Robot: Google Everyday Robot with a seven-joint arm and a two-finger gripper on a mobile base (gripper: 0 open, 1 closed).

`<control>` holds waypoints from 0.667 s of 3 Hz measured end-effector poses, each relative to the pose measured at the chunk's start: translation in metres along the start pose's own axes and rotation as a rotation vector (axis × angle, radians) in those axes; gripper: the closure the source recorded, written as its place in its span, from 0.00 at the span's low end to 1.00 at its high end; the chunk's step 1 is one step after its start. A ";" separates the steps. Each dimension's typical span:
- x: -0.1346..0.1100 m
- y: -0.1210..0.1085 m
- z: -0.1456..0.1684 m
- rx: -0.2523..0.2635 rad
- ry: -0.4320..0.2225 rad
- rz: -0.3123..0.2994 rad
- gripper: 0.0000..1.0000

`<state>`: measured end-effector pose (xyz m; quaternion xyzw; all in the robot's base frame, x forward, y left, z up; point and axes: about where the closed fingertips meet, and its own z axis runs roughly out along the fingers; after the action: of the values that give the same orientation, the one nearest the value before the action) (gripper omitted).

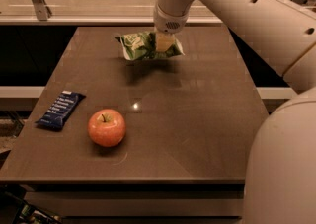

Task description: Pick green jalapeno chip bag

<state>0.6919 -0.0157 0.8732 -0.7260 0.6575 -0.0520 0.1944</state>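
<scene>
The green jalapeno chip bag (140, 45) is crinkled green with pale crimped ends. It hangs a little above the far middle of the brown table (197, 119), with its shadow on the tabletop below it. My gripper (164, 43) comes down from above and is shut on the bag's right part. The arm runs up and to the right out of the frame.
A red apple (106, 127) sits on the near left of the table. A dark blue wrapped bar (60, 109) lies at the left edge. A pale counter ledge (98, 19) runs behind the table. My arm's large body (281, 168) fills the near right.
</scene>
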 end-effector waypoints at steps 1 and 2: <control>0.002 -0.002 -0.013 0.032 -0.036 0.000 1.00; 0.006 -0.013 -0.031 0.086 -0.075 -0.010 1.00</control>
<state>0.6947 -0.0269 0.9053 -0.7216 0.6434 -0.0542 0.2497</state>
